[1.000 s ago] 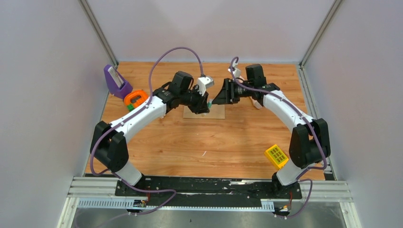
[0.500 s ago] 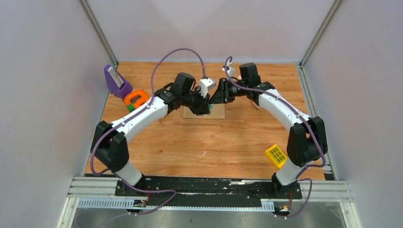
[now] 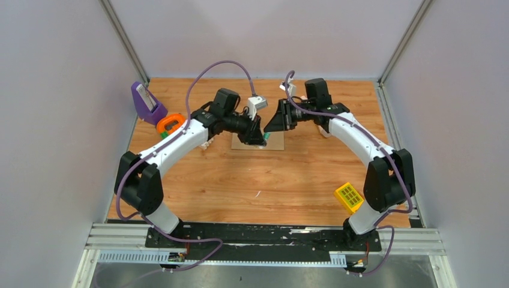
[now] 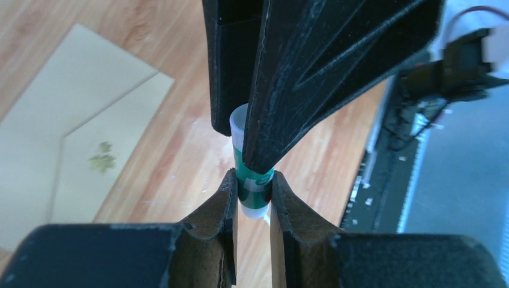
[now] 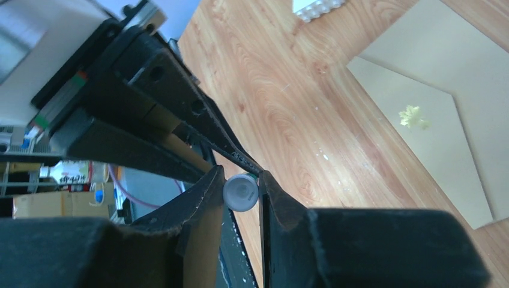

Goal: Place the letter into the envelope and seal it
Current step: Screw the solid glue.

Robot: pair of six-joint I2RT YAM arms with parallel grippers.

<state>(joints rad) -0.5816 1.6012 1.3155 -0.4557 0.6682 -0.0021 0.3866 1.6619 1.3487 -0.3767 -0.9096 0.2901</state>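
Note:
The tan envelope (image 3: 276, 143) lies flat on the wooden table with its pointed flap open; a yellowish-green smear (image 5: 413, 117) sits on the flap. Above its near edge my left gripper (image 4: 252, 177) is shut on the lower part of a green-and-white glue stick (image 4: 254, 191). My right gripper (image 5: 241, 181) faces it from the other side, and its fingers press both sides of the stick's white round cap (image 5: 240, 193). In the top view the two grippers (image 3: 259, 133) (image 3: 271, 125) meet tip to tip over the envelope. The letter is out of view.
A purple stand (image 3: 146, 103) and an orange tape holder (image 3: 170, 125) sit at the back left. A yellow block (image 3: 349, 197) lies by the right arm's base. A small white object (image 5: 318, 6) lies to the left of the envelope. Grey walls enclose the table.
My right gripper has come in toward the left one and its jaws have narrowed onto the stick's cap. The left arm has shifted slightly, still holding the stick.

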